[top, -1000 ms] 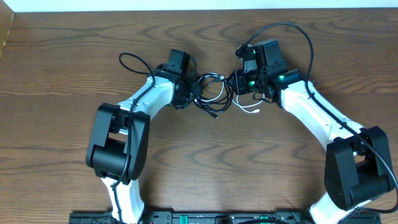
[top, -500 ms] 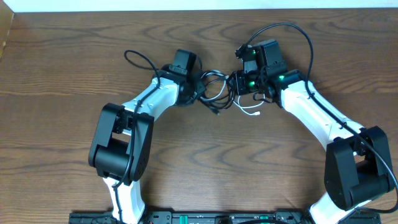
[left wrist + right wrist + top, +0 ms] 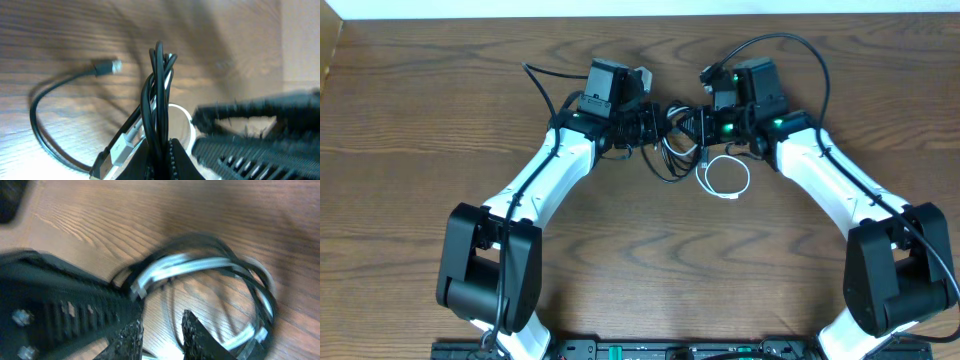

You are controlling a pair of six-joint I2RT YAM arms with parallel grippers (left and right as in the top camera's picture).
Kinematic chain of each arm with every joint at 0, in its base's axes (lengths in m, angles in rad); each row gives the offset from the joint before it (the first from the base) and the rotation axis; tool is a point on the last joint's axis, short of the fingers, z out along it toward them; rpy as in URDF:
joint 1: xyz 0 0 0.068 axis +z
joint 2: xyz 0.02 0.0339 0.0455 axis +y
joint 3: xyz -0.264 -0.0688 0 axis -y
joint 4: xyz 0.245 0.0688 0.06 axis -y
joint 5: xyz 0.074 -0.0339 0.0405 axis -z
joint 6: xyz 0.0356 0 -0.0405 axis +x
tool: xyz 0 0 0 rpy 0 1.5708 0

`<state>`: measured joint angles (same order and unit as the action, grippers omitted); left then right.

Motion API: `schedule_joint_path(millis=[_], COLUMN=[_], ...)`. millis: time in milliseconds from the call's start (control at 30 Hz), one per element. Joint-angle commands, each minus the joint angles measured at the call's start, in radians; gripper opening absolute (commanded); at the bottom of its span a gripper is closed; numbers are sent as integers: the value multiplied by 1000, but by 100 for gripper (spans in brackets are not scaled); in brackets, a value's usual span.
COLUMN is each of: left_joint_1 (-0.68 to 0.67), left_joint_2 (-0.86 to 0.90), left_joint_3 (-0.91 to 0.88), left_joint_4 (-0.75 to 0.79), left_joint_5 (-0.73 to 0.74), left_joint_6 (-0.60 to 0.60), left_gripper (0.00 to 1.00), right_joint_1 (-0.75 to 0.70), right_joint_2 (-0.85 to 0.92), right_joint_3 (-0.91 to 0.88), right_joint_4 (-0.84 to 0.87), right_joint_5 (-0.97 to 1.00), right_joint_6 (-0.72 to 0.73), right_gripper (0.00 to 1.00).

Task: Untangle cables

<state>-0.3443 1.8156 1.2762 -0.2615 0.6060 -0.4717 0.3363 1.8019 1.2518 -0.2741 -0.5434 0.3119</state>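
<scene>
The black cable (image 3: 669,160) hangs tangled above the wood between my two grippers, and the white cable (image 3: 727,178) forms a loop just below the right one. My left gripper (image 3: 651,125) is shut on a bunch of black cable strands (image 3: 159,85), which rise straight up from the gripper (image 3: 161,143). A pale USB plug (image 3: 125,150) sits beside its fingers. A black plug end (image 3: 107,66) lies on the table. My right gripper (image 3: 698,128) faces the left one closely. Its fingers stand slightly apart (image 3: 161,327) over wood, with white (image 3: 187,262) and black loops (image 3: 265,297) beyond them.
The thick black arm wires arc behind each wrist, one (image 3: 798,45) over the right arm and one (image 3: 545,80) by the left. The table's far edge (image 3: 640,14) runs close behind both grippers. Bare wood (image 3: 650,260) spreads in front of the cables.
My left gripper has closed on the black cable and moved up and right, close to the right gripper. The white cable has spread into a fuller loop. The right arm has barely moved.
</scene>
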Motion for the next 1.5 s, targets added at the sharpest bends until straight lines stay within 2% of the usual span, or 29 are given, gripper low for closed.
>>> schedule_joint_path(millis=[0, 300, 700, 900, 1033, 1267, 1467], left_joint_1=[-2, 1, 0, 0, 1, 1, 2], left_joint_2=[-6, -6, -6, -5, -6, -6, -5], left_joint_3=[22, 22, 22, 22, 22, 22, 22], left_joint_4=[0, 67, 89, 93, 113, 304, 360], left_joint_5=[130, 277, 468, 518, 576, 657, 666], left_joint_6=[50, 22, -76, -114, -119, -266, -300], left_gripper=[7, 7, 7, 7, 8, 7, 8], right_joint_1=[-28, -43, -69, -69, -71, -71, -71], right_joint_2=[7, 22, 25, 25, 25, 46, 46], right_joint_3=[4, 3, 3, 3, 3, 3, 3], right_joint_4=[21, 13, 16, 55, 54, 54, 61], right_joint_5=[-124, -90, -53, -55, -38, -16, -16], right_joint_6=[85, 219, 233, 234, 233, 233, 229], right_gripper=[25, 31, 35, 37, 37, 35, 28])
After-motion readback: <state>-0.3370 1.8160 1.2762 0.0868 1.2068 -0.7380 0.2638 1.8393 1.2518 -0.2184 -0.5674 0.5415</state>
